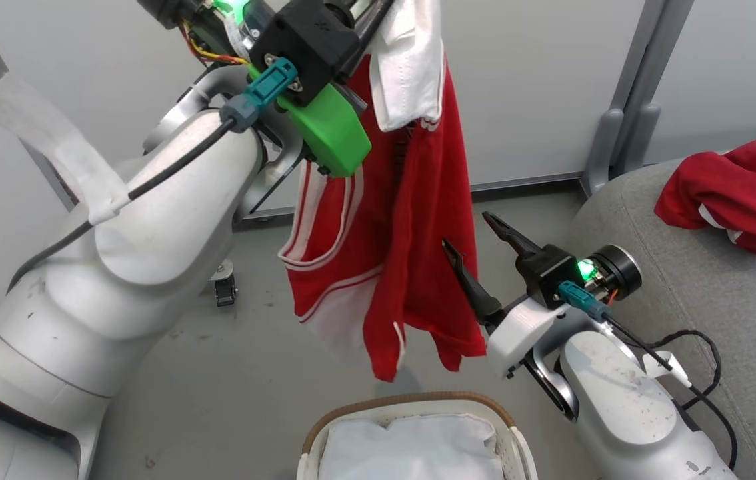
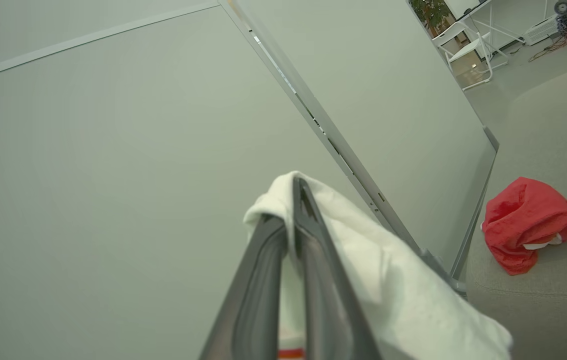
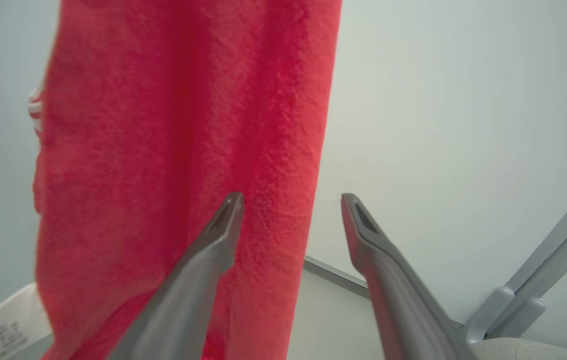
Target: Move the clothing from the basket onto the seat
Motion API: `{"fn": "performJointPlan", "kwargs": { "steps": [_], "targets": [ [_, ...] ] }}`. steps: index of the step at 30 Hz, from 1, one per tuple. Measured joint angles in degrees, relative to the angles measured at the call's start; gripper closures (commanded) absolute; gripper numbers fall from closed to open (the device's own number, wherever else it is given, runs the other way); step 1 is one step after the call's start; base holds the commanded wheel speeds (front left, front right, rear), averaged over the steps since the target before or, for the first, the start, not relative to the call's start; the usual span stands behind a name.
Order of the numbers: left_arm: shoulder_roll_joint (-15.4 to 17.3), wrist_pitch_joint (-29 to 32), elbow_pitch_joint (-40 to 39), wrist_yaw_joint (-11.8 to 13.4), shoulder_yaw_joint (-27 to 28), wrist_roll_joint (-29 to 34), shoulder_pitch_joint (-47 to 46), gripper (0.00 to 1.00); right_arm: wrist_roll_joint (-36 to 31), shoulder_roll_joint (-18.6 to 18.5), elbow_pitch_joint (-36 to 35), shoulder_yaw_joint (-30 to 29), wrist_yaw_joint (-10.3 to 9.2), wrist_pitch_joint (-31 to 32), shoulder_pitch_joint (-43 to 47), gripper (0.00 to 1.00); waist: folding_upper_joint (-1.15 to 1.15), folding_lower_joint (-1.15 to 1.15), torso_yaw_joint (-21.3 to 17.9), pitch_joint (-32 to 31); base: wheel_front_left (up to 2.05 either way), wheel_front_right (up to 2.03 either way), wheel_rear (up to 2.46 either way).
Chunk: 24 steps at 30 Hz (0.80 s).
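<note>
Red jersey [image 1: 405, 253] is held pinched by L gripper [image 2: 287, 207] above basket [image 1: 418, 399]; R gripper [image 3: 291, 200] spread beside it; 2nd jersey [image 1: 731, 190] laid on seat cushion [image 1: 685, 313].

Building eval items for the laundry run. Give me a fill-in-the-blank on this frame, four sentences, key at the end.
1. The left gripper is shut on the ____ trim of the hanging jersey.
2. The right gripper is ____, next to that jersey, gripping nothing.
3. A second red garment lies crumpled on the grey ____.
4. Below the hanging jersey, the white liner sits in the ____.
Missing words: white; open; seat; basket.
</note>
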Motion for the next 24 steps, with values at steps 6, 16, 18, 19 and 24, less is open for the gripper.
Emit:
{"fn": "performJointPlan", "kwargs": {
  "steps": [6, 16, 18, 19, 24],
  "targets": [
    [-0.8, -0.2, -1.5, -0.2, -1.5, -1.2, 0.0, 1.00, 0.9, 0.0, 2.3, 2.4, 0.01, 0.0, -1.2, 0.00, 0.00, 0.00, 1.0, 0.0, 0.00, 0.00, 0.00],
    [-1.2, 0.4, -6.4, -0.3, -3.0, -3.0, 0.0, 1.00, 3.8, 0.0, 5.6, 7.2, 0.00, 0.0, -4.4, 1.00, 0.00, 0.00, 2.0, -0.1, 0.00, 0.00, 0.00],
    [-0.9, 0.7, -6.6, -0.2, -2.9, -3.3, 0.1, 1.00, 4.0, 0.0, 5.6, 7.2, 0.00, 0.0, -4.6, 1.00, 0.00, 0.00, 2.0, 0.0, 0.00, 0.00, 0.00],
    [-0.5, 0.9, -6.6, 0.0, -2.7, -3.6, 0.5, 1.00, 4.2, 0.0, 5.6, 7.2, 0.00, 0.0, -4.7, 1.00, 0.00, 0.00, 2.0, 0.0, 0.00, 0.00, 0.00],
    [1.3, 0.5, -6.0, 1.5, -1.5, -6.1, 4.4, 1.00, 4.2, 0.0, 5.0, 6.0, 0.01, 0.0, -4.9, 1.00, 0.00, 0.00, 1.9, 0.1, 0.00, 0.00, 0.00]
  ]
}}
